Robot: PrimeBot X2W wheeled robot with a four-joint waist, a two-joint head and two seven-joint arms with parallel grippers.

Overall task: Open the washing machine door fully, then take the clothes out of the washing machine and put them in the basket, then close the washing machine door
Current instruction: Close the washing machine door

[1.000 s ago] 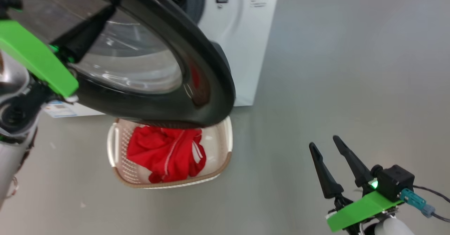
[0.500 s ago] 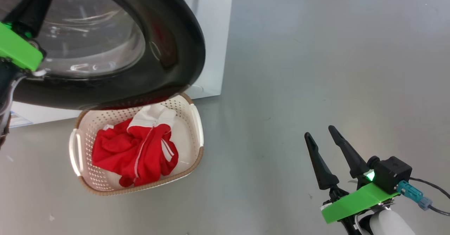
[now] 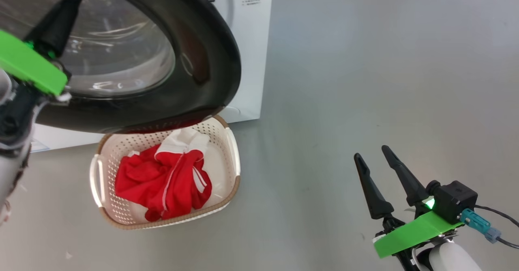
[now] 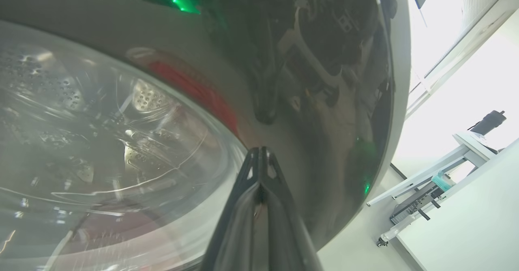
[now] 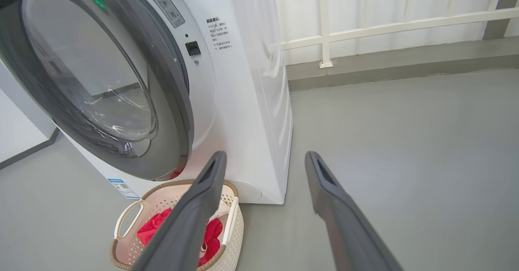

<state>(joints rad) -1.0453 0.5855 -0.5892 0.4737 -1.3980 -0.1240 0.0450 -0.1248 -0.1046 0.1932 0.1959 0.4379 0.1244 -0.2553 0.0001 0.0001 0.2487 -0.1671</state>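
Red clothes [image 3: 162, 181] with white panels and stripes lie bundled in the cream perforated basket [image 3: 233, 153]. It stands on the grey floor [image 3: 365, 60] just in front of the washing machine [image 3: 251, 39], under the lower edge of the washing machine door [image 3: 202, 60]. So the unloading step looks done, and closing the door is what is left. The left gripper [image 4: 259, 157] has its two dark fingers pressed together with nothing between them. It points at the door's outer face, where the glossy black rim meets the bulging glass window [image 3: 113, 52]. Whether the tips actually touch the rim I cannot tell from the left wrist view. Over the last second the head camera has swung, so most of the shift in that picture is not movement of the things. Even so, a second ago the dark mouth of the drum showed between door and cabinet, and now the rim covers it, so the door appears to have swung nearer to the front panel. The right wrist view shows it still ajar, standing at an angle to the cabinet. The basket and its load sit as they did. The right gripper [image 3: 372, 153] has kept its place low on the right, well apart from the machine, with its fingers spread wide and empty. I judge that the closing push is under way, and the door must still go flat and latch. The basket sits close beneath the door's path but looks low enough to clear.
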